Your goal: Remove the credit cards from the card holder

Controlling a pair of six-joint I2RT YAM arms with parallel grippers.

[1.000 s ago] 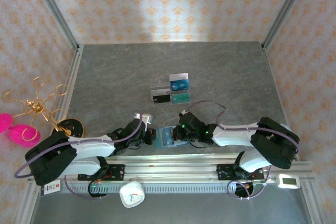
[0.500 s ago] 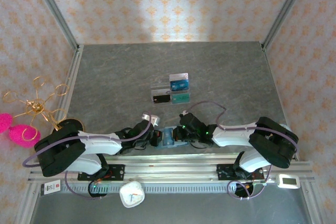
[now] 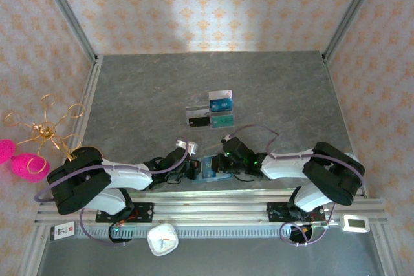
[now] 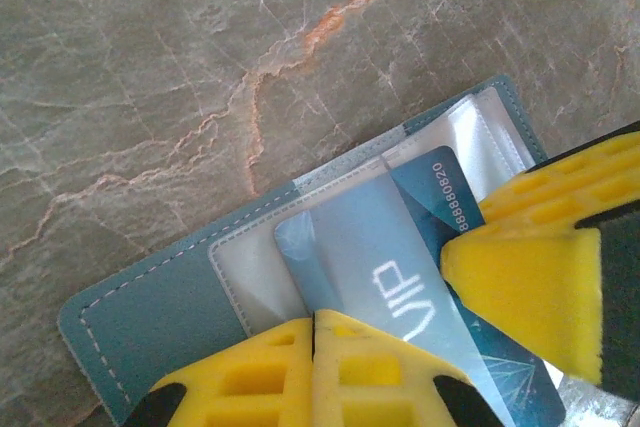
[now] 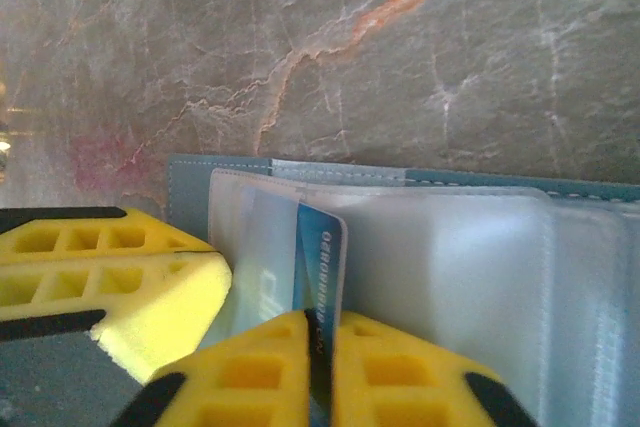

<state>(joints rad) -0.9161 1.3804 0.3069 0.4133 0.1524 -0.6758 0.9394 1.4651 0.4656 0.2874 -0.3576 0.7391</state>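
Card holder point(image 4: 150, 317) lies open on table point(image 3: 129, 95) btwn both arms. Blue card point(image 5: 322, 257) sits partly out of its sleeve, long edge toward R gripper point(image 5: 320, 345), which is clamped on its edge. L gripper point(image 4: 315, 347) is closed, tips over the holder by the sleeve-covered part of the blue card point(image 4: 350, 277).

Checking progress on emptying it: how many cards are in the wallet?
1: a blue card, partly out of the wallet's clear sleeve. More could be hidden in other sleeves.
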